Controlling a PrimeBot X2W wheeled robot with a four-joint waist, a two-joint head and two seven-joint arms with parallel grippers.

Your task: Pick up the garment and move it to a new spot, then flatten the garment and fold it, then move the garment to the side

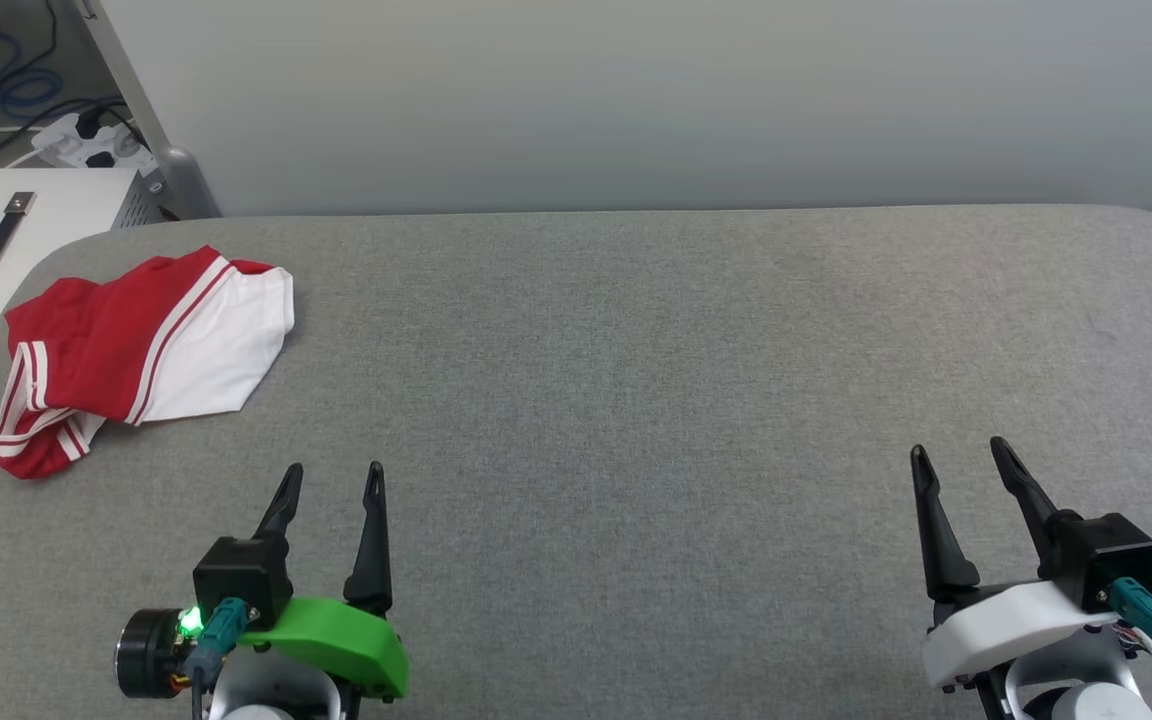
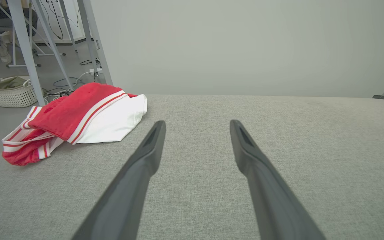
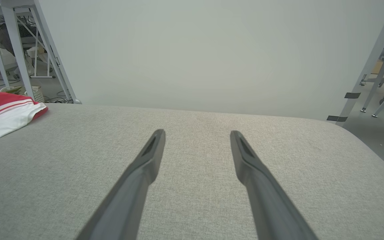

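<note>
Garment (image 1: 141, 350) bunched at far-left tabletop (image 1: 636, 400) corner, long axis slanting toward left edge. Left pincer (image 1: 332, 483) nearer, garment ahead-left of it; right pincer (image 1: 958, 452) well apart. Both pincers spread, empty.

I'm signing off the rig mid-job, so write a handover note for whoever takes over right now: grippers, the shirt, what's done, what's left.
Left gripper: open, empty, over the near left of the table.
Right gripper: open, empty, over the near right.
Garment: bunched heap at the table's far left corner, touched by neither gripper.
Done: nothing evident; it lies neither flat nor neatly folded.
Left: pick it up, move it, flatten, fold, set it aside.
</note>
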